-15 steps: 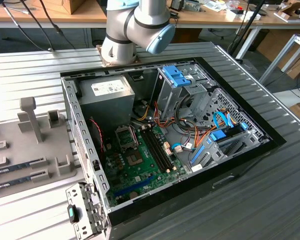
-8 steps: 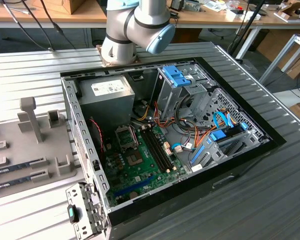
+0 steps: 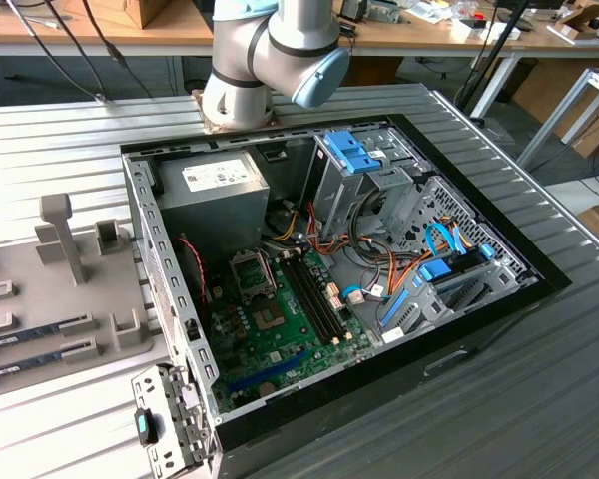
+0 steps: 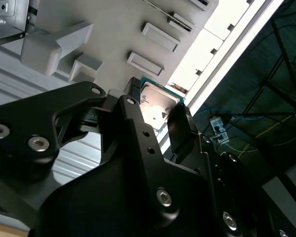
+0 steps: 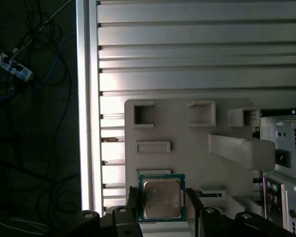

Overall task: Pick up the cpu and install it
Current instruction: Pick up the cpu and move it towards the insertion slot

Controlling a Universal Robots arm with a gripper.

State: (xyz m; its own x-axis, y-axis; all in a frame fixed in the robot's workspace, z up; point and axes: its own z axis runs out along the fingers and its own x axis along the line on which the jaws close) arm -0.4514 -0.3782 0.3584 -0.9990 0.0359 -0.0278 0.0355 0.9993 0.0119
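Note:
The cpu (image 5: pixel 160 198), a silver square with a thin green rim, sits flat between my gripper's (image 5: pixel 162 203) two black fingers (image 5: pixel 133 201), which press on its opposite edges. In the second wrist view the cpu (image 4: pixel 157 102) shows between the same fingers (image 4: pixel 180 121), with the gripper (image 4: pixel 156 109) over the grey parts holder (image 4: pixel 113 29). In the exterior view the open computer case (image 3: pixel 339 269) lies on the table, its motherboard's dark square socket (image 3: pixel 252 271) uncovered.
The grey parts holder (image 3: pixel 50 289) with raised posts and slots lies at the exterior view's left, dark memory sticks (image 3: pixel 30 334) on it. The arm's base joints (image 3: pixel 270 50) stand behind the case. Ribbed metal table (image 5: pixel 187 49); its edge (image 5: pixel 86 98) drops to cabled floor.

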